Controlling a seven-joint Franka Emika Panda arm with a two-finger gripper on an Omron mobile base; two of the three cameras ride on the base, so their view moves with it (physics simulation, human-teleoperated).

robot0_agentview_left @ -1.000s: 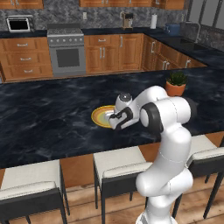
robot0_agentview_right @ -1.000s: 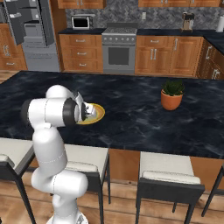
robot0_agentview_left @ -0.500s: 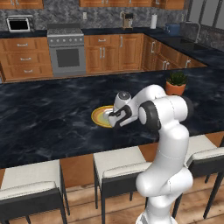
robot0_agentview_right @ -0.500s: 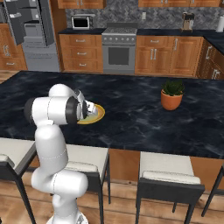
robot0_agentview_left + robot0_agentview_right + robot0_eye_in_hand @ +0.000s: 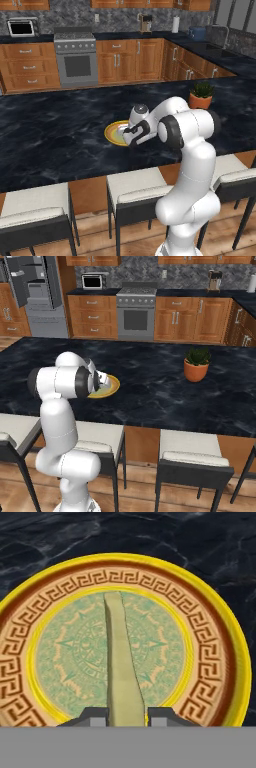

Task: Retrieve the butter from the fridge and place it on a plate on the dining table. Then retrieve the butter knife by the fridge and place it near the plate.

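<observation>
Hand view looks down on the plate [image 5: 210, 637], its yellow rim, brown key-pattern band and green centre spread across most of the frame, with the black veined desk [image 5: 210, 547] showing along the top and right. The butter [image 5: 120, 662], a pale yellow-green stick, runs from the upper middle of the green centre down to the bottom middle, where its near end sits between the two grey fingertips [image 5: 92, 716]. The gripper [image 5: 126, 718] is open around that end of the butter, with a gap between the butter and the right tip. Whether the far end of the stick touches the plate or hangs just above it cannot be told.

Left base view has the plate [image 5: 114, 134] at the centre of the frame on the desk [image 5: 50, 135], partly covered by the hand. The arm comes up from the lower right and bends over so that the gripper [image 5: 134, 141] sits over the plate's right part. A potted plant [image 5: 201, 95] stands on the desk at the right of the frame, well apart from the plate. White-cushioned stools [image 5: 135, 192] line the lower edge.

Right base view places the plate [image 5: 111, 387] left of centre, with the arm's wrist and gripper covering its left part. The fridge [image 5: 37, 293] stands at the upper left with a door swung open, and the stove [image 5: 136, 311] sits at the upper middle.
</observation>
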